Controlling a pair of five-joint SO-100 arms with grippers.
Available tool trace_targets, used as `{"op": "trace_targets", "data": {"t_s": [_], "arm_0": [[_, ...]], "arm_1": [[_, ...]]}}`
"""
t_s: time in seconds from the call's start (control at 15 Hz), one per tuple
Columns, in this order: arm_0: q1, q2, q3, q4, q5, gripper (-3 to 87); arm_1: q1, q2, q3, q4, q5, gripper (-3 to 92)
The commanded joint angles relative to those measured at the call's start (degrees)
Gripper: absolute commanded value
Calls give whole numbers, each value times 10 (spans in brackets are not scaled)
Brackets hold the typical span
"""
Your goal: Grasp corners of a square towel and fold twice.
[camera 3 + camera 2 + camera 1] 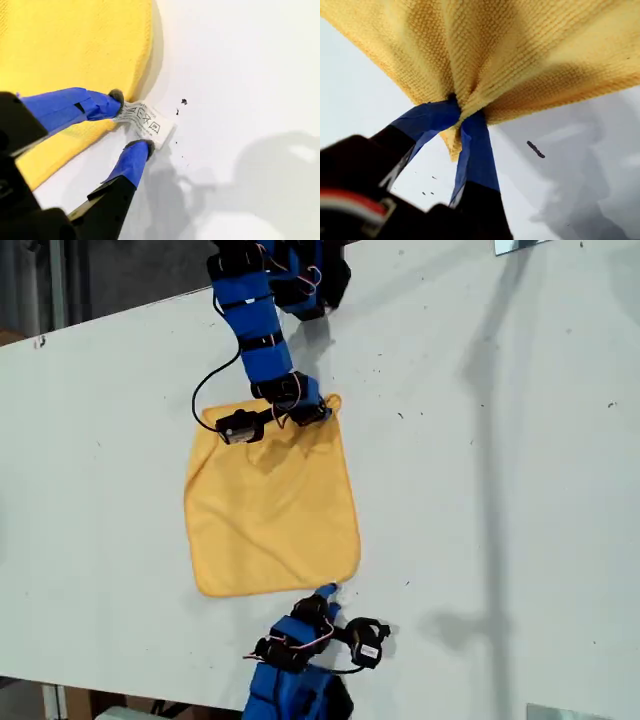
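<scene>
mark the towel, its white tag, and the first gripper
towel (270, 510), exterior view, middle of the flat cloth
white tag (150, 121), second wrist view, printed face
my first gripper (461, 116), first wrist view, where the tips pinch bunched cloth

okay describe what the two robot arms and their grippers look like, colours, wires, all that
Both arms are built of bright blue printed segments with black servo blocks at the joints. Thin red, white and black wires loop along them, and a black cable arcs off the upper arm. My first gripper and my second gripper have slim blue jaws on black bases.
</scene>
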Motion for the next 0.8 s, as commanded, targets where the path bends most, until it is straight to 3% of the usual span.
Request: {"op": "trace_targets", "data": {"t_s": [0.0, 0.4, 0.53, 0.6, 0.73], "arm_0": [[17, -70, -49, -68, -33, 162], [9, -294, -261, -62, -25, 166], [10, -330, -265, -94, -25, -4], [13, -337, -268, -98, -27, -4], [20, -336, -323, -25, -23, -4]], "arm_1": [[-11, 16, -4, -6, -3, -1], [-18, 22, 0, -8, -6, -1], [-21, 25, 2, -10, -6, -1], [-23, 26, 3, -10, -4, -1], [-46, 38, -19, 10, 12, -1]]}}
